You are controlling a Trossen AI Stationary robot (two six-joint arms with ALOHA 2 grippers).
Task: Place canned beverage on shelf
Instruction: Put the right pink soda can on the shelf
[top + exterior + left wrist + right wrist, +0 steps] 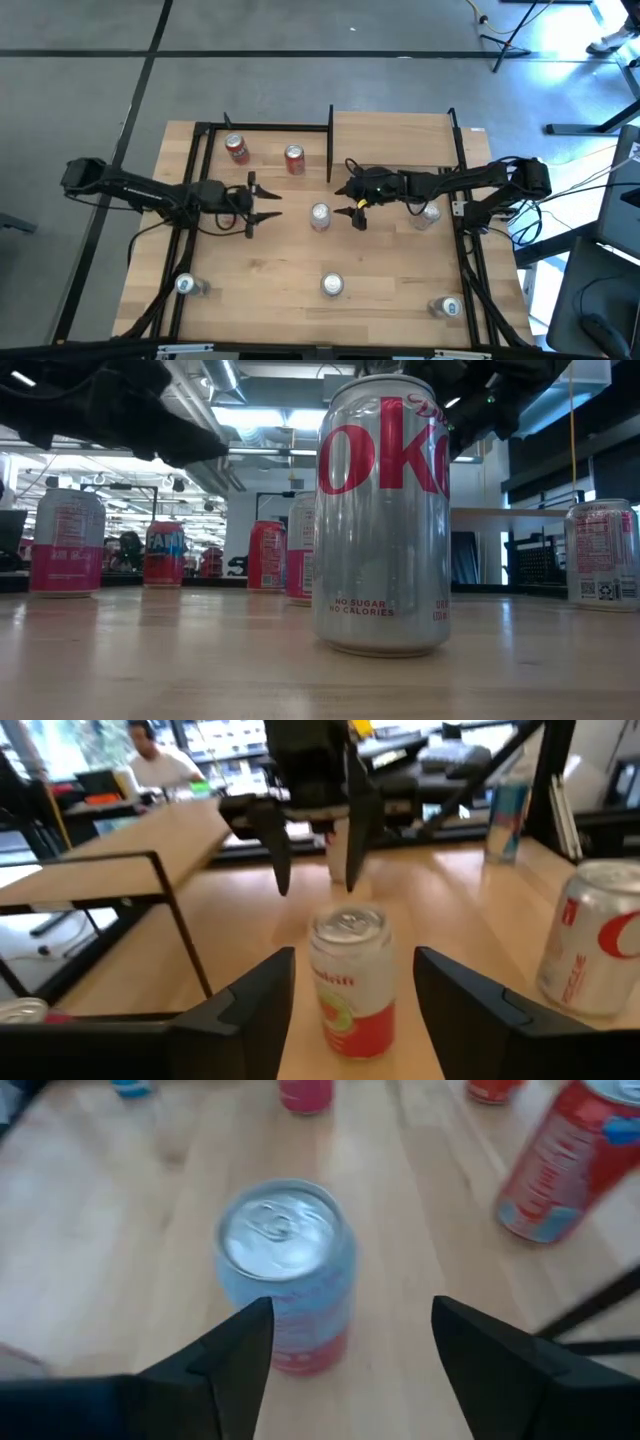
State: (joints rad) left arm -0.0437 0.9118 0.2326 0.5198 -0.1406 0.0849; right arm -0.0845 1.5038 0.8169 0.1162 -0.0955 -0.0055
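Note:
A white can with a red and green label (pixel 320 216) stands upright on the tabletop near its middle, and it also shows in the left wrist view (pixel 350 982) and the right wrist view (pixel 288 1272). My left gripper (pixel 272 204) is open just to the can's left, with its fingers (pixel 262 992) level and short of the can's two sides. My right gripper (pixel 351 192) is open just to the can's right and above it, slanting down toward it (pixel 352 1308). The shelf (pixel 392 140), a raised light-wood board between black posts, stands at the far right and is bare.
Two red cans (pixel 237 148) (pixel 294 159) stand at the far left. A silver can (pixel 428 215) stands under the right arm. Three more cans stand along the near edge (pixel 187 286) (pixel 332 285) (pixel 447 307); the middle one fills the low view (pixel 385 510). Black frame rails (pixel 330 145) border the table.

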